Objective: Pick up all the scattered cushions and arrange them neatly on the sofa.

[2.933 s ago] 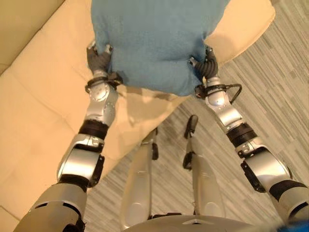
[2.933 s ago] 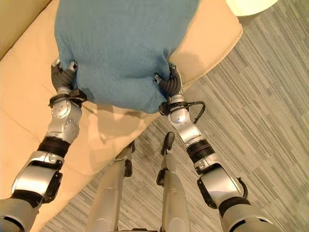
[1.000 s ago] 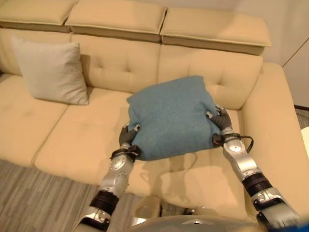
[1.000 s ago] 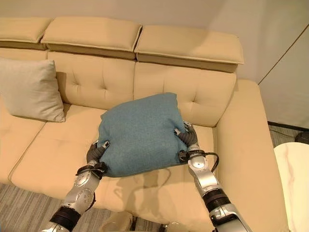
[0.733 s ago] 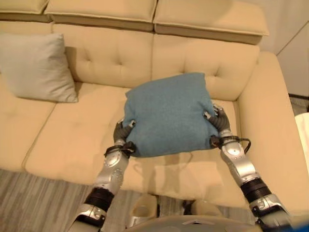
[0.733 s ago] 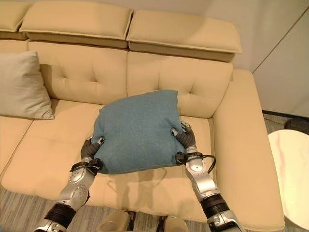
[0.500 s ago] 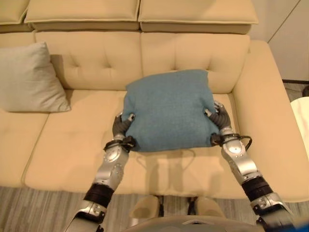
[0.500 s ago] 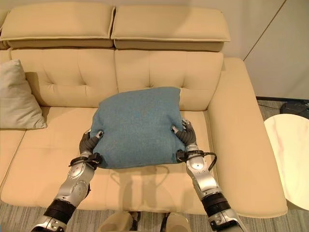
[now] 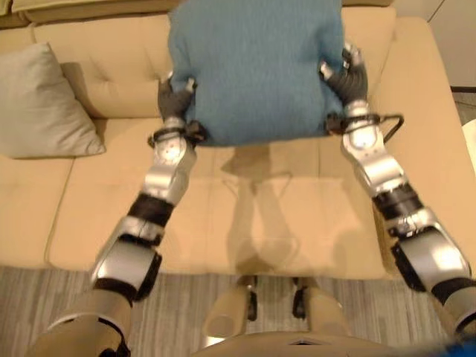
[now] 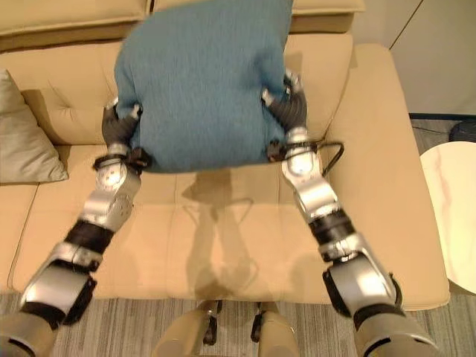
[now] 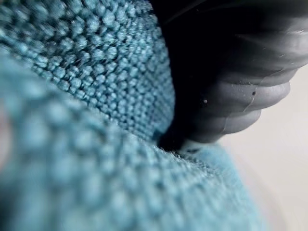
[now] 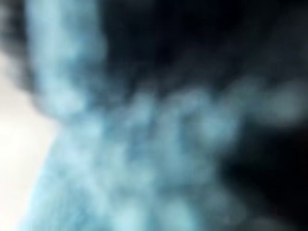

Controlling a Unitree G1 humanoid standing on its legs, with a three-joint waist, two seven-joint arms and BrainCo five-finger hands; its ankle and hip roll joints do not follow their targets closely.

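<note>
Fingers (image 9: pixel 180 88) of both hands are clamping the blue cushion (image 9: pixel 256 67) by its side edges, carrying it in the air above the sofa (image 9: pixel 245 223).

Half a second back the cushion was hanging low over the seat; now it is riding higher, in front of the tufted backrest (image 10: pixel 67 89) of the right-hand section, with the left hand (image 9: pixel 172 100) and right hand (image 9: pixel 349 78) curling round opposite edges (its weave is pressing right up to the left wrist camera). That is looking to me like the final placing, leaning it upright on the backrest. A pale grey cushion (image 9: pixel 41 108) is already leaning against the backrest further left, well apart, so the blue one seems to be the next to settle.
</note>
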